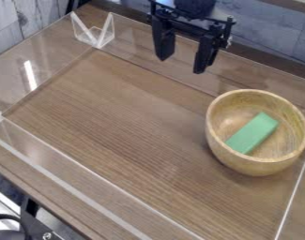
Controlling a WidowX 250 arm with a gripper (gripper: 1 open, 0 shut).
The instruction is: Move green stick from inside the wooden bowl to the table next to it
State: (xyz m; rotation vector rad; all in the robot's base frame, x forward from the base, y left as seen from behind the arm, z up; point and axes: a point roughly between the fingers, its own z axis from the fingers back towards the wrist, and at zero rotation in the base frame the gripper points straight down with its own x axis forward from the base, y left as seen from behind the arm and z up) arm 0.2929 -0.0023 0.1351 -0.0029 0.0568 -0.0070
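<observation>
Brown worktop (117, 122) holds bowl (225, 150) with green stick (252, 133) lying inside, gripper (182, 54) hanging behind it, jaws open and empty.

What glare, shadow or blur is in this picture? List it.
Camera view: glare streaks the acrylic wall at left; the bowl shades the stick softly; the open end effector is sharp, not motion-blurred; the table is evenly lit.
</observation>
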